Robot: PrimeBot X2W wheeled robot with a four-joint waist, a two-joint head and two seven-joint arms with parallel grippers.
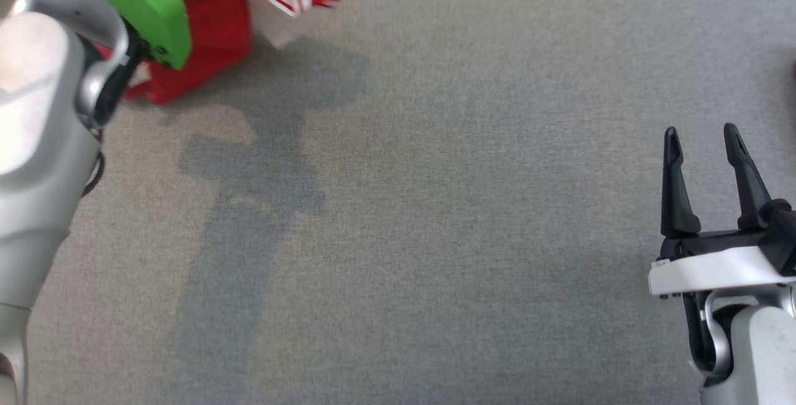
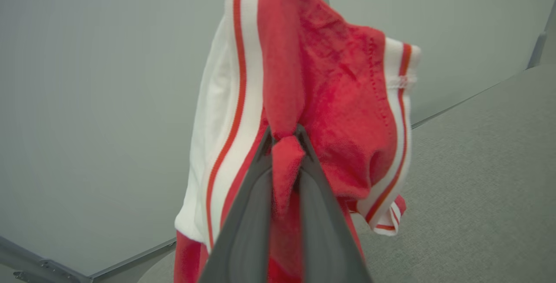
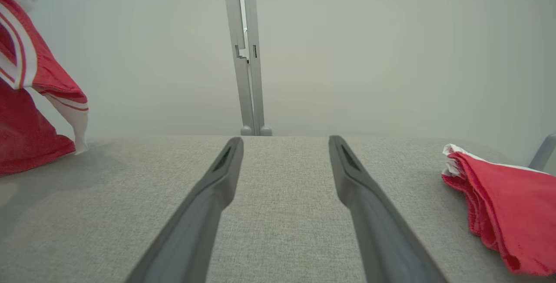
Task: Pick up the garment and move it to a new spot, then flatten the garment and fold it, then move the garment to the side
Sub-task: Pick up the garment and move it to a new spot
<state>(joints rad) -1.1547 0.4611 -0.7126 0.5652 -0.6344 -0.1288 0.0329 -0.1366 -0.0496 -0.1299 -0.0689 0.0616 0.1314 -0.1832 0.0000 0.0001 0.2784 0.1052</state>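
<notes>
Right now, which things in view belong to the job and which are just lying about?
Job:
red and white garment
left claw, shut on it
grey table

Lying about:
folded red cloth on the table
open right claw, idle

No text, label, brand, number or sign can be read anywhere. The red fleece garment with white and red striped bands [image 2: 339, 100] carries plain stripes only, with no letters or figures. The grey woven worktop [image 1: 435, 237] bears no marking.
</notes>
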